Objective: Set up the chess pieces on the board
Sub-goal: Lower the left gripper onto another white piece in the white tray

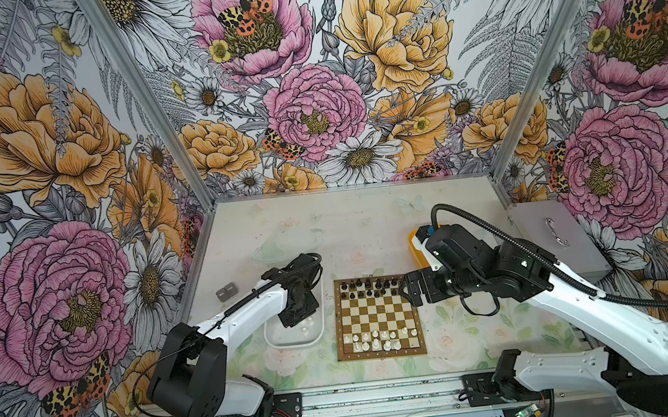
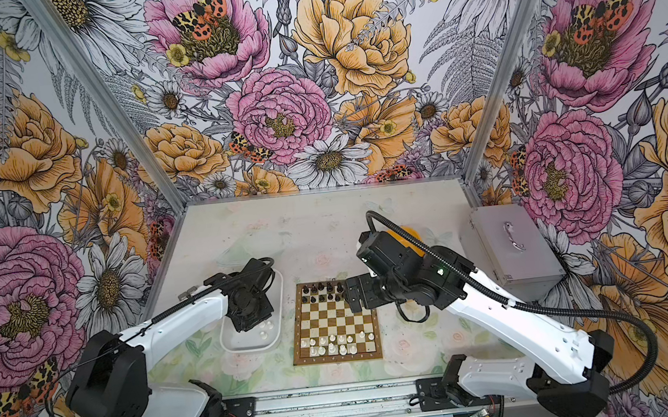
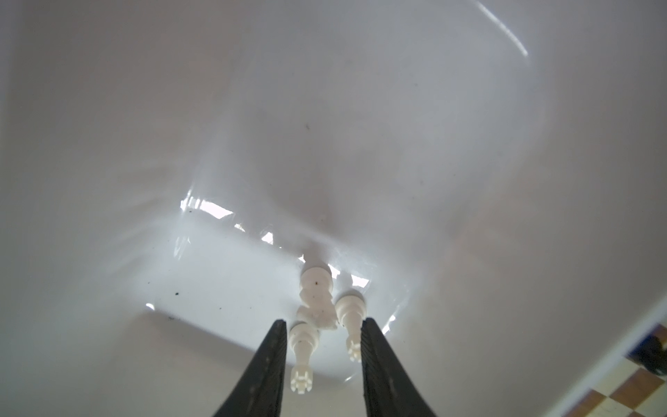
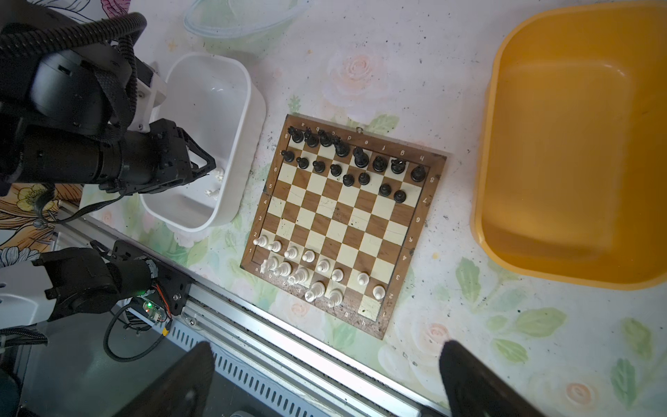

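We have all glossy black plastic chessmen (image 4: 361,157) and thirteen white plastic chessmen (image 4: 308,255) on the brown-and-cream chessboard (image 4: 346,216). Three loose white pieces (image 3: 315,289) lie in the white rounded tray (image 4: 252,119). The left tool (image 3: 323,320) straddles two, jaws apart; the right tool (image 4: 325,343) is wide apart, empty.

Board (image 2: 335,322) mid-table. Black pieces (image 2: 326,293) on the far two rows, white pieces (image 2: 333,343) on the near two. Left tool (image 2: 250,324) down inside white tray (image 2: 236,342), loose white chessmen (image 2: 265,329) beside it. Right tool (image 2: 350,295) over the board's far right corner.

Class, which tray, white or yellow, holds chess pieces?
The white tray left of the board: white chess pieces lie in it; the yellow tray shows none.
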You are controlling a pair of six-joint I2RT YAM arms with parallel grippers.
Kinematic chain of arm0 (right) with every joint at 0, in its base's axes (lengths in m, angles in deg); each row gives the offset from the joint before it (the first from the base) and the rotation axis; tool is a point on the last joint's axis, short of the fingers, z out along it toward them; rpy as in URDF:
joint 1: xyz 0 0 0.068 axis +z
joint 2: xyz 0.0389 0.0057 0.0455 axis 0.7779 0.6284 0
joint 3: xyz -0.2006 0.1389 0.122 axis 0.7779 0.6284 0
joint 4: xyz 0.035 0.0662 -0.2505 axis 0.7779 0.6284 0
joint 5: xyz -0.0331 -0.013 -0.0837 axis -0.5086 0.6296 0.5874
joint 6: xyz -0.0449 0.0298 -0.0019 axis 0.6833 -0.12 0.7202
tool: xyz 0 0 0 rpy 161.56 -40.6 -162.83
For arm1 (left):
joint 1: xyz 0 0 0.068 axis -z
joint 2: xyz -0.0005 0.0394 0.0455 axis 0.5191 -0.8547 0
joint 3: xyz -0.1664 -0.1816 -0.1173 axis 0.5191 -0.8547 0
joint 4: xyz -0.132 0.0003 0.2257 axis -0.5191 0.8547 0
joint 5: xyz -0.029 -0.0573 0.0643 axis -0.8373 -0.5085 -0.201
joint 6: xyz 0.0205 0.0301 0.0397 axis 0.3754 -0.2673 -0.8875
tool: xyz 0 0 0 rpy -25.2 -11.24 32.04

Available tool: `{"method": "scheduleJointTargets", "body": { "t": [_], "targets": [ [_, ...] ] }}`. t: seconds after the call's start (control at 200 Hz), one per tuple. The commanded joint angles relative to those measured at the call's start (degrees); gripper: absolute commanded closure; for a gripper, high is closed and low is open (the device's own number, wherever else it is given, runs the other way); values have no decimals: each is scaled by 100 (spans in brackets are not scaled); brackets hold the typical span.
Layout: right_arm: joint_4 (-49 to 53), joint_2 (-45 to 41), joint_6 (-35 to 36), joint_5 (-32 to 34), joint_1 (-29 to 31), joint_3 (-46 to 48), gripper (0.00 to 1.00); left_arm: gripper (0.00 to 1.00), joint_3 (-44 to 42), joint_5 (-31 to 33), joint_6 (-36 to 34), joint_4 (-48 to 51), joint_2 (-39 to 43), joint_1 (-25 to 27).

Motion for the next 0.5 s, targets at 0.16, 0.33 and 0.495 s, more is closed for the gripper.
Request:
{"method": "scheduleJointTargets", "body": {
  "t": [0.16,0.33,0.495],
  "targets": [
    [-102,-175,132,87,-85,101,0,67,-85,-65,51,-170,-70,-76],
    [-97,-207,155,59,-132,130,0,69,-82,-80,68,-187,-139,-78],
    [-92,-229,180,45,-178,158,0,71,-105,-90,70,-204,-210,-77]
  ]
}}
